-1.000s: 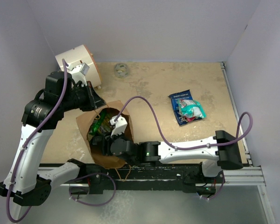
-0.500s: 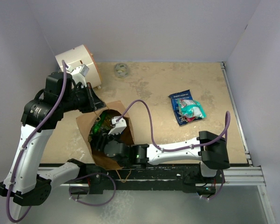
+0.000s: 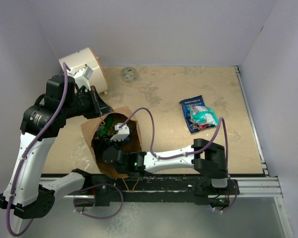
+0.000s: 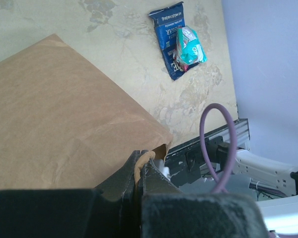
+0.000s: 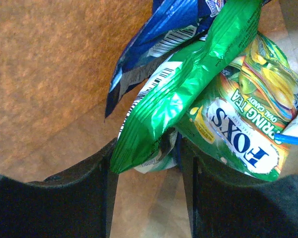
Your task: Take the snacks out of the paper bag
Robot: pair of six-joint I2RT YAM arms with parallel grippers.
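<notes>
The right gripper (image 5: 148,148) was sunk inside the paper bag (image 3: 135,143), its jaws parted either side of the lower end of a green packet (image 5: 184,84). No firm pinch on it could be made out. The left gripper (image 4: 141,163) was clamped shut on the bag's twisted paper handle, by which the mouth was held up and open.

Behind the green packet a green-and-yellow packet (image 5: 248,124) and a blue-and-white packet (image 5: 159,34) were stacked loosely in the bag. A blue packet (image 3: 191,111) and a teal-and-red packet (image 3: 204,117) had already been laid out together on the table (image 3: 164,94), well apart from the bag.

The packets were judged light, thin and crinkly, with glossy film that would slide between the pads. A hold across a crimped end seam was thought safer than one on the puffed middle. The bag's paper was judged soft enough to collapse if released.

The right arm was stretched low along the near edge, its wrist turned into the bag's mouth. The left arm was raised and bent over the bag's far side.
</notes>
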